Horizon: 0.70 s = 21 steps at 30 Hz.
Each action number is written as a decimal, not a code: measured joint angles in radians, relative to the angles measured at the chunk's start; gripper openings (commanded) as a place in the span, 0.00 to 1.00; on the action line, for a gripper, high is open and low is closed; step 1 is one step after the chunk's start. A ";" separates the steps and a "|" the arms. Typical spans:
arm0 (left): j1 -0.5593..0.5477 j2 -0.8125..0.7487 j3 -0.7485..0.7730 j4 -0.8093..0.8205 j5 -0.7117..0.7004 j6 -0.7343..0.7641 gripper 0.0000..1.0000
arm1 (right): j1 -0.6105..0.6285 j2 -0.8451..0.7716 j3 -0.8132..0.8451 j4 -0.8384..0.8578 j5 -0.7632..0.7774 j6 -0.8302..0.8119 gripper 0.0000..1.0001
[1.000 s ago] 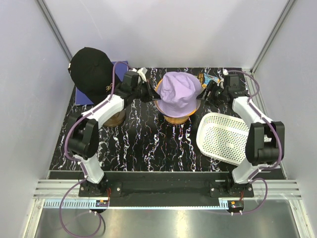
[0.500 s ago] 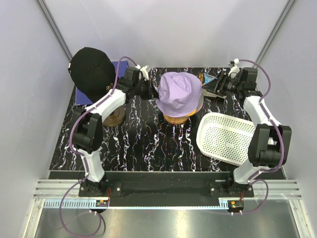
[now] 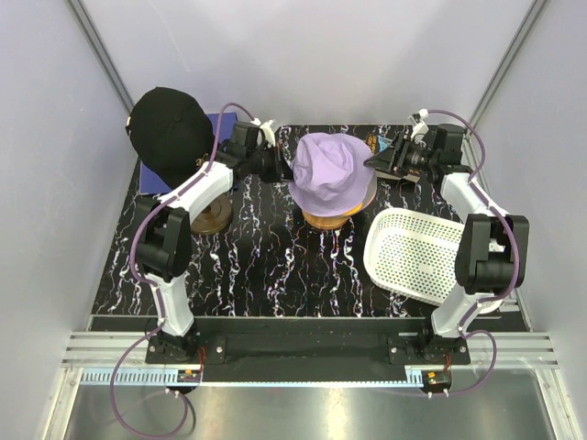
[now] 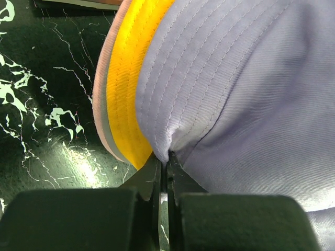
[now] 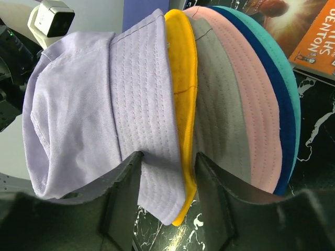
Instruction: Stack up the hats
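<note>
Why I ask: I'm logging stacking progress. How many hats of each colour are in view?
lavender hat: 1
yellow-orange hat: 1
grey hat: 1
pink hat: 1
blue hat: 1
teal hat: 1
black cap: 1
Total: 7

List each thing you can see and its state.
lavender hat: top of stack, brim pinched
orange hat: directly beneath it
left gripper: shut on lavender hat brim
right gripper: open, astride both brims
black cap: off the stack, far left
basket: empty
</note>
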 measured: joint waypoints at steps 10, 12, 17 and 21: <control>0.002 0.008 0.002 0.003 0.002 -0.001 0.00 | 0.006 -0.002 -0.010 -0.043 0.046 -0.019 0.00; 0.002 0.011 0.002 0.009 0.002 -0.002 0.00 | 0.010 -0.004 -0.010 -0.076 0.085 -0.023 0.00; 0.003 0.012 0.002 0.016 0.001 -0.010 0.00 | 0.029 -0.006 0.001 -0.161 0.186 -0.037 0.00; 0.003 0.013 0.002 0.021 0.001 -0.012 0.00 | 0.037 0.000 0.030 -0.219 0.243 -0.045 0.00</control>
